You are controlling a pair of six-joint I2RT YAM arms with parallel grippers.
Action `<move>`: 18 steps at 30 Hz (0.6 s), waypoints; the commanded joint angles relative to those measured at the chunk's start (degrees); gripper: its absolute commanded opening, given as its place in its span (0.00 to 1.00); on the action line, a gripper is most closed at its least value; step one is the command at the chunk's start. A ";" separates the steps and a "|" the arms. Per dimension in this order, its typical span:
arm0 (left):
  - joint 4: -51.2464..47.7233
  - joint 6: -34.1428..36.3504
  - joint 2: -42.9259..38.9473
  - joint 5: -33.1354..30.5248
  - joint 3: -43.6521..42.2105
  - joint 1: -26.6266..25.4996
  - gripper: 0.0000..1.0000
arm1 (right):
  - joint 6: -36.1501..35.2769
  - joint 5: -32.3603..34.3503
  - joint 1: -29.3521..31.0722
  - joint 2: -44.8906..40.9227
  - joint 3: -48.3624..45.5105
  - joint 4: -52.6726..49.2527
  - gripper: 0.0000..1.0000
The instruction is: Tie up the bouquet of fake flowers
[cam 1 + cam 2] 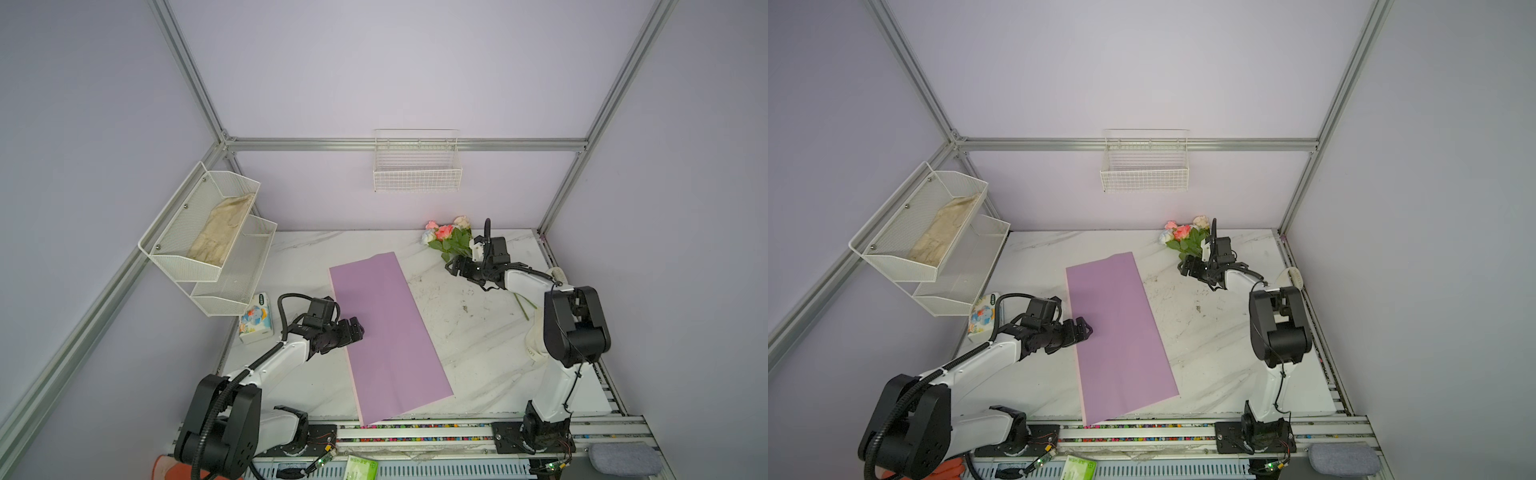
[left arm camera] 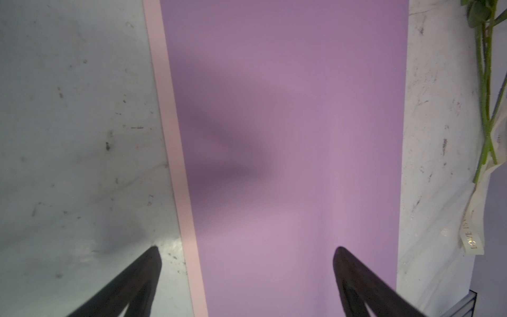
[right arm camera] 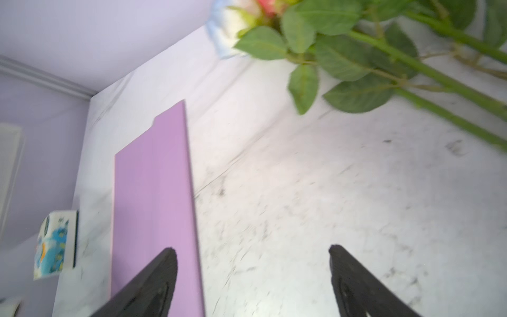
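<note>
Bouquet: 1 bouquet of fake flowers (image 1: 451,240) (image 1: 1185,241) lies on the marble table (image 1: 478,332) at the upper right of both top views. Its blooms point toward the back wall and its stems run to the lower right under the right arm.
Blooms: 4 can be counted in a top view: pink, coral, cream and pale blue-white.
Right gripper: 1 right gripper (image 1: 453,268) (image 1: 1185,268) sits just below-left of the leaves. Its fingers are spread wide with only bare table between them.
Right wrist view: this view alone shows leaf veins and thick green stems (image 3: 439,74) close up. The right gripper (image 3: 251,252) is apart from them.
Paper: 1 lilac sheet (image 1: 386,332) (image 1: 1117,332) (image 3: 153,192) with a pink edge lies slanted at the center.
Left gripper: 1 left gripper (image 1: 357,328) (image 1: 1086,328) (image 2: 247,249) is at the sheet's left edge, fingers spread and empty. One finger is over the table and the other over the paper (image 2: 274,109); contact cannot be told.
Left wrist view: only here does 1 cream ribbon (image 2: 473,238) read "LOVE IS", beside the stem ends (image 2: 485,82).
Surroundings: 1 tissue pack (image 1: 255,320) (image 1: 982,313) (image 3: 55,244) stands at center left.
Racks: 1 wire basket (image 1: 417,178) hangs on the back wall. 1 2-tier mesh shelf (image 1: 166,253) at the left holds a beige cloth (image 1: 222,232).
Obstruction: the right arm hides the middle of the stems in both top views.
</note>
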 commanded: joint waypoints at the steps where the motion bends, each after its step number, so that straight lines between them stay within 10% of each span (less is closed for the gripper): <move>1: -0.40 -2.21 -1.42 3.44 -1.30 -0.27 0.95 | 0.19 -3.04 4.90 -4.06 -5.99 -1.56 0.79; 18: -0.12 -3.00 5.18 4.74 -0.12 -1.05 0.91 | 5.28 -5.79 13.95 2.44 -12.65 3.68 0.50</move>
